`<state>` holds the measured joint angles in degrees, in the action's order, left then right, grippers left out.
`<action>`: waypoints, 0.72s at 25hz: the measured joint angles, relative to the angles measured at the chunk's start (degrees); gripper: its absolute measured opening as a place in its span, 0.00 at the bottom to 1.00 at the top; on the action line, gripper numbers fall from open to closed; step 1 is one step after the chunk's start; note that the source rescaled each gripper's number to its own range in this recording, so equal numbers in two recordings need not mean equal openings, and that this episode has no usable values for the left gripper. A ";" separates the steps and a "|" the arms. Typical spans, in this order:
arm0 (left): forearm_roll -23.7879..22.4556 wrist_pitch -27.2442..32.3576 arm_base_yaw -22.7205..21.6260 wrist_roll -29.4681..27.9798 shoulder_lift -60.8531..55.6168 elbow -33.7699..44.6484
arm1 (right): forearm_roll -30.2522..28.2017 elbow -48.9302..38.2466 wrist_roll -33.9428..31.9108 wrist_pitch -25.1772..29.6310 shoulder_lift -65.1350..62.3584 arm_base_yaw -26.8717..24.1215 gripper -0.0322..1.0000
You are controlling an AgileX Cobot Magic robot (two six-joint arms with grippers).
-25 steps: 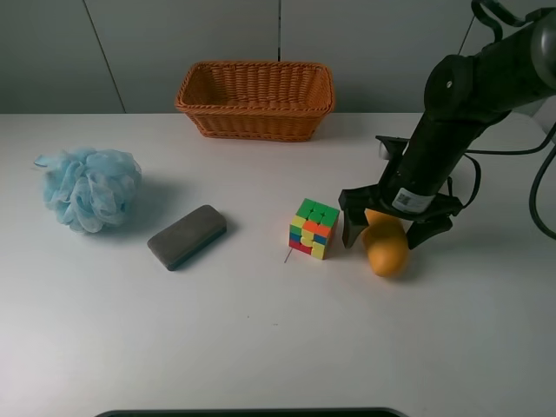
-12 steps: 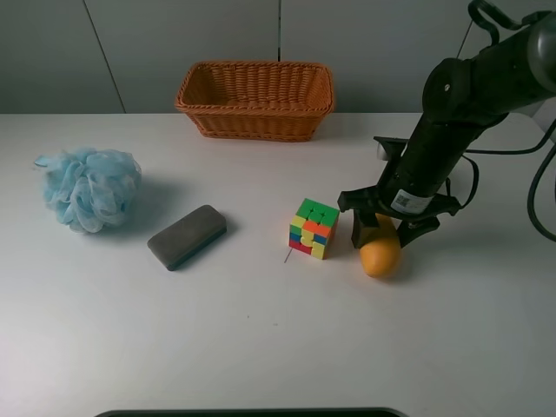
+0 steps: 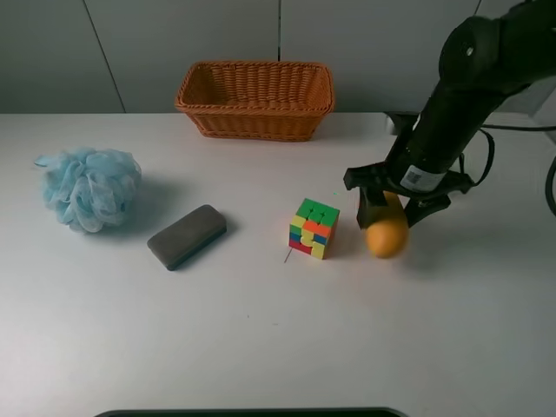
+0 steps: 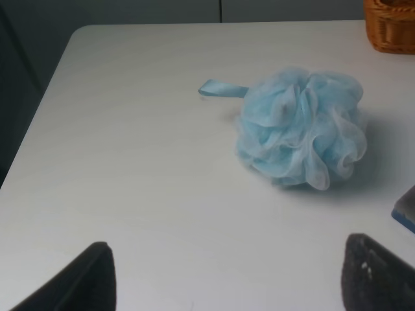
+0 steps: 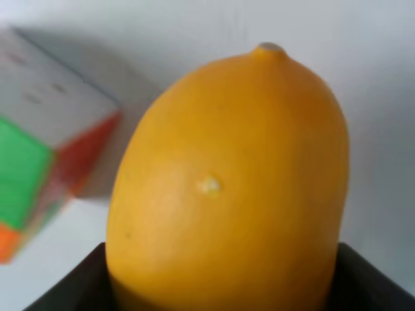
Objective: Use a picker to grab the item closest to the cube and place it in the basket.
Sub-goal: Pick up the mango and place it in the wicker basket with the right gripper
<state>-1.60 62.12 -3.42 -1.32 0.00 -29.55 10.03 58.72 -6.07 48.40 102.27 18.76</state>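
A yellow-orange lemon point(image 3: 387, 236) is held in my right gripper point(image 3: 388, 214), whose fingers are shut on its sides. It hangs just right of the multicoloured cube point(image 3: 314, 228), apparently a little above the table. In the right wrist view the lemon point(image 5: 227, 188) fills the frame between the dark fingers of that gripper point(image 5: 220, 288), with the cube point(image 5: 32, 162) beside it. The woven basket point(image 3: 255, 68) stands at the back centre. My left gripper point(image 4: 237, 285) is open and empty over the table's left end; it does not show in the exterior high view.
A blue mesh bath sponge point(image 3: 89, 187) lies at the left and also shows in the left wrist view point(image 4: 301, 126). A grey eraser point(image 3: 187, 235) lies between the sponge and the cube. The basket's corner point(image 4: 392, 26) shows in the left wrist view.
My right gripper closed on the lemon and has risen a little with it, moving toward the back. The cube and the other things have not moved.
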 joint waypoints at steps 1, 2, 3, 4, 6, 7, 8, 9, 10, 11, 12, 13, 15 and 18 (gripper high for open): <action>0.00 0.00 0.00 0.00 0.00 0.00 | -0.51 1.64 -0.83 0.49 -2.15 0.00 0.09; 0.00 0.00 0.00 0.00 0.00 0.00 | -0.73 3.49 -1.42 0.67 -3.95 0.00 0.09; 0.00 0.00 0.00 0.00 0.00 0.00 | -1.03 5.16 -1.74 0.62 -5.92 0.00 0.09; 0.00 0.00 0.00 0.00 0.00 0.00 | -1.32 7.38 -1.74 -0.20 -7.59 0.00 0.09; 0.00 0.00 0.00 0.00 0.00 0.00 | -1.42 12.33 -0.75 -2.79 -9.31 0.00 0.09; 0.00 0.00 0.00 0.00 0.00 0.00 | -1.28 14.53 0.28 -3.79 -9.50 0.00 0.09; 0.00 0.00 0.00 0.00 0.00 0.00 | -0.63 17.13 1.66 -5.33 -9.50 0.00 0.09; 0.00 0.00 0.00 0.00 0.00 0.00 | -0.03 19.54 3.07 -6.90 -8.93 0.11 0.09; 0.00 0.00 0.00 0.00 0.00 0.00 | 0.04 21.42 4.28 -8.62 -8.06 0.22 0.09; 0.00 0.00 0.00 0.00 0.00 0.00 | 0.15 23.40 5.52 -11.04 -6.85 0.60 0.09; 0.00 0.00 0.00 0.00 0.00 0.00 | 0.28 25.09 6.57 -14.12 -5.38 1.08 0.09; 0.00 0.00 0.00 0.00 0.00 0.00 | 0.50 26.65 7.28 -17.31 -3.90 1.53 0.09; 0.00 0.00 0.00 0.00 0.00 0.00 | 0.65 29.65 8.20 -22.11 0.35 2.62 0.09; 0.00 0.00 0.00 0.00 0.00 0.00 | 0.00 34.56 8.98 -26.63 7.65 3.61 0.09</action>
<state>-1.60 62.12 -3.42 -1.32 0.00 -29.55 10.03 93.28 2.91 21.77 109.93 22.37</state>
